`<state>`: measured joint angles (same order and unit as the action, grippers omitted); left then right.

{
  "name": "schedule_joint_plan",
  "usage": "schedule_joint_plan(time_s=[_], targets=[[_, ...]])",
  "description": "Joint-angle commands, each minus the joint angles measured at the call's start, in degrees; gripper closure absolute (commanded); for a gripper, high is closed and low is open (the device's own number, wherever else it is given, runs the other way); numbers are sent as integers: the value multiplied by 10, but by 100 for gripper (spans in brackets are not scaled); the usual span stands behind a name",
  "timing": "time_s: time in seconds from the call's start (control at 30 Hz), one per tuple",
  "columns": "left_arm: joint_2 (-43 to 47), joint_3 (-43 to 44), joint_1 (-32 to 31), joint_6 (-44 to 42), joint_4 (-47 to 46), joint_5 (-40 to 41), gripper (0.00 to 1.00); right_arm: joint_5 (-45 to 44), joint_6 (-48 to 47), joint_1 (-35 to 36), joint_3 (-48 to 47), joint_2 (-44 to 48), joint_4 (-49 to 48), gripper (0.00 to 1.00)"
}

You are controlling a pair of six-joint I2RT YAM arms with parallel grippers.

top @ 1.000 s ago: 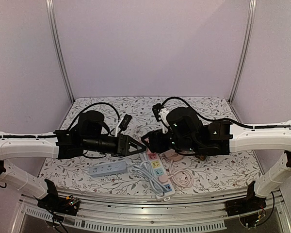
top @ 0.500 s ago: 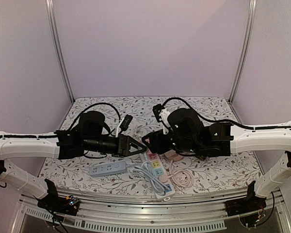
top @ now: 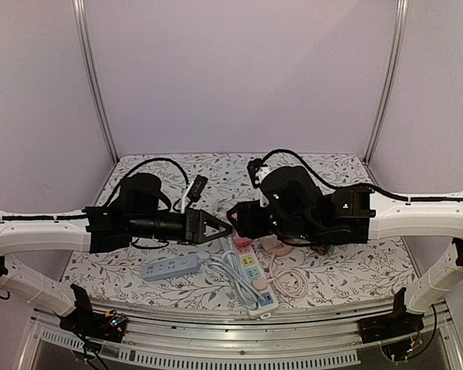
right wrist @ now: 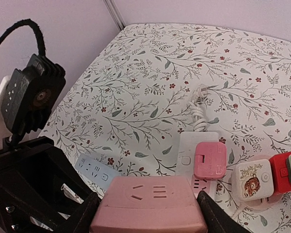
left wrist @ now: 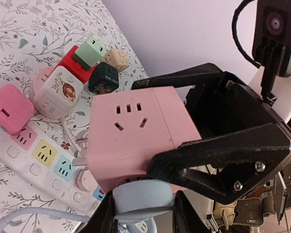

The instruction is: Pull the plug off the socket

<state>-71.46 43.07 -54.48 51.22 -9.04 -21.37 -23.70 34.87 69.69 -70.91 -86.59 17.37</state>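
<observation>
Holding Socket and Plug Above the Surface

Both arms meet over the middle of the surface, with their end effectors facing each other. The right end effector pinches the socket, a pink cube, with one black finger on each of two opposite sides. The socket is lifted off the surface and hangs over the white strip.

The left end effector pinches the plug, a pale blue round body, with a finger against each side. The plug sits flush against the socket face nearest the left wrist camera. A pale cable runs across the bottom left of that view toward the plug.

On the surface below, the white strip carries a pink adapter plugged in at its far end. Just to the right of it stands a cluster of small cubes: white, red, green, beige and black. A grey strip lies just left of the white strip, near the front edge.
</observation>
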Motion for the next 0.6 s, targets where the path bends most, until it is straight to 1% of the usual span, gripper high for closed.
schedule_joint_plan(time_s=[0.0,0.1,0.2,0.33,0.47,0.57], targets=[[18,-16,21,0,31,14,100,10,-46,-14,2,7,-26,100],[19,-16,27,3,36,14,100,84,-90,-13,19,17,-59,100],[24,-19,36,7,43,19,100,140,-112,-13,37,27,-79,100],[29,-33,51,18,38,24,100,170,-124,-12,60,42,-91,100],[28,-37,55,21,39,32,100,143,-115,-12,71,49,-87,100],[28,-40,55,20,38,39,100,74,-80,-12,57,42,-44,100]])
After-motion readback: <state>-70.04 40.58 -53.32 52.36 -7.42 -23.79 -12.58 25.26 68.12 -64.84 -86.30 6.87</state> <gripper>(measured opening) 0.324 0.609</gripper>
